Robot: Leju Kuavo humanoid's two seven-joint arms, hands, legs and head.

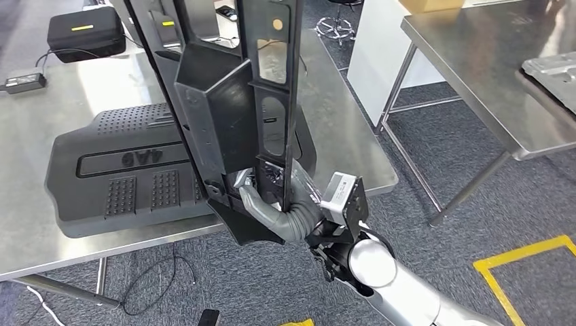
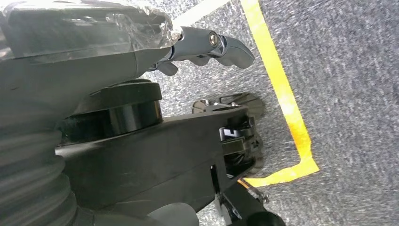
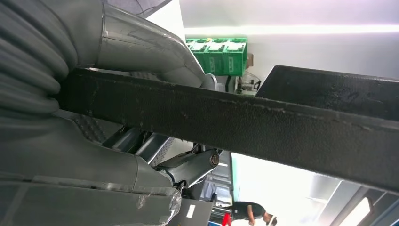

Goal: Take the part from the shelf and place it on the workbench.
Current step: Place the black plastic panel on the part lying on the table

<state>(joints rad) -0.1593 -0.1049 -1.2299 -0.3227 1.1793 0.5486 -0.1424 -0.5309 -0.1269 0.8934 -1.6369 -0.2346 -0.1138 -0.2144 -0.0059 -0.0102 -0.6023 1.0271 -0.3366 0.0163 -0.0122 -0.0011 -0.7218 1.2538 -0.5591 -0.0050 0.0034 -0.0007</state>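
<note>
My right hand (image 1: 272,207) grips the lower end of a long black plastic part (image 1: 231,88) and holds it upright over the near edge of the steel workbench (image 1: 61,115). The part's top runs out of the head view. In the right wrist view the part's edge (image 3: 282,127) crosses the picture, with the grey thumb (image 3: 141,47) on one side of it and darker fingers (image 3: 188,167) on the other. My left hand (image 2: 94,52) hangs over grey carpet, its fingers (image 2: 221,47) stretched out with nothing in them.
A wide black studded panel (image 1: 122,170) lies flat on the workbench just behind the held part. A black case (image 1: 85,30) and a power adapter (image 1: 24,81) sit at the far left. A second steel table (image 1: 475,61) stands to the right. Yellow tape (image 1: 523,265) marks the carpet.
</note>
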